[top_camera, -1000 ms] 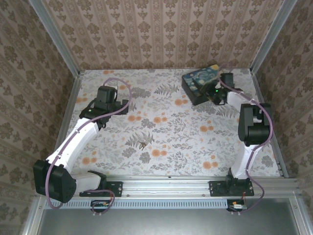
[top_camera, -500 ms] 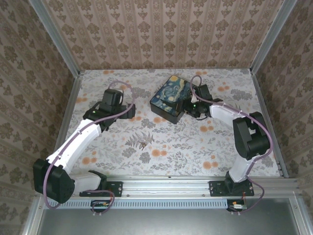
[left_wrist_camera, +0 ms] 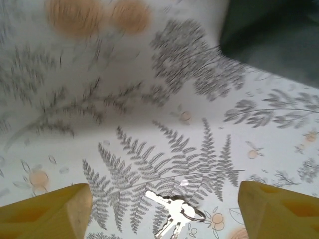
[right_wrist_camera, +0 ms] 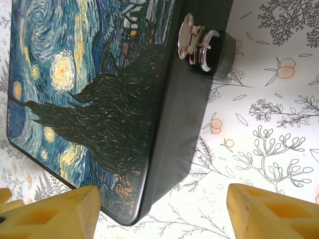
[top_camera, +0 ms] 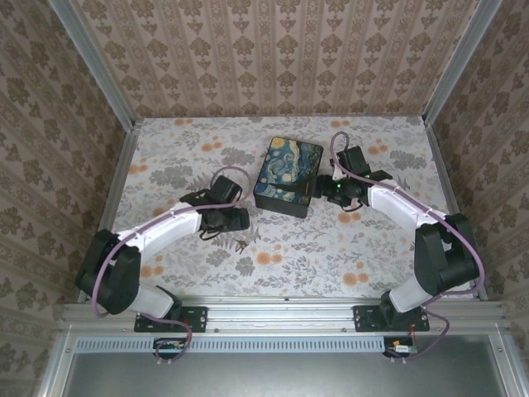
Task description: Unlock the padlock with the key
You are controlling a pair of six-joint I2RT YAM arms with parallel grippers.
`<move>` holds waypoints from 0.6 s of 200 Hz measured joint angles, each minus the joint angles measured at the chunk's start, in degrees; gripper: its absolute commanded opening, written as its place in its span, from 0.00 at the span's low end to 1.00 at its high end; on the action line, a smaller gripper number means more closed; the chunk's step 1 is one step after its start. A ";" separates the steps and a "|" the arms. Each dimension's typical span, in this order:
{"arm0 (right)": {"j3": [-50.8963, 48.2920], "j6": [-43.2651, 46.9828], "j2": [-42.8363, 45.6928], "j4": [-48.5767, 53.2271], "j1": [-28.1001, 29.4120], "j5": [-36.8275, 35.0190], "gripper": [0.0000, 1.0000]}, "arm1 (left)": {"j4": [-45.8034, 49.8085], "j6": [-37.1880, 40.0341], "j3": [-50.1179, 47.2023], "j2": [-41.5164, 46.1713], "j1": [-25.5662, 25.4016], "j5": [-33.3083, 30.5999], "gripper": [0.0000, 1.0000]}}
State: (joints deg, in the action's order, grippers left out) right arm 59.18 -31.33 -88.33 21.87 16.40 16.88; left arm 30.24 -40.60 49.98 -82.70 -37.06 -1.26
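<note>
A bunch of silver keys [left_wrist_camera: 174, 214] on a ring lies on the floral cloth, also seen near the table's front middle [top_camera: 240, 245]. My left gripper [left_wrist_camera: 164, 206] hangs open just above them, yellow fingers [left_wrist_camera: 50, 211] wide on either side. The padlock [right_wrist_camera: 212, 50], with a silver shackle and a body that looks dark from here, hangs on the silver hasp [right_wrist_camera: 189, 32] of the painted box [top_camera: 288, 175]. My right gripper [right_wrist_camera: 162, 206] stands open at the box's right side [top_camera: 331, 192], the box's near corner showing between its fingers without touching.
The box has black sides and a blue-and-yellow swirly lid [right_wrist_camera: 75, 89]. Patterned walls [top_camera: 264, 58] close in the table on three sides. Bare floral cloth [top_camera: 372, 248] lies at the front right and back left.
The box has come from the back right corner to the table's middle with my right gripper, whose jaws have widened. My left arm has swung down over the keys, its jaws narrowing a little.
</note>
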 measured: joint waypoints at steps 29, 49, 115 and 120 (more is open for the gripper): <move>-0.09 0.09 0.00 0.13 0.15 0.02 0.67 | -2.80 -7.82 -2.54 -2.58 0.02 1.53 0.57; -0.42 0.09 0.00 0.13 0.28 0.02 0.67 | -4.66 -13.55 -4.48 -3.23 0.00 2.43 0.50; -0.72 0.17 0.00 0.28 0.31 0.04 0.67 | -3.72 -23.17 -4.00 -6.36 -0.07 2.10 0.36; -0.72 0.20 0.00 0.33 0.31 0.04 0.67 | -3.52 -23.52 -3.82 -6.45 -0.17 1.92 0.36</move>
State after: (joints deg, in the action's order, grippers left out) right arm 58.46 -31.14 -88.33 22.20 16.71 16.93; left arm 26.72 -64.12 46.15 -89.14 -37.23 0.67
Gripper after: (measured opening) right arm 0.674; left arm 0.360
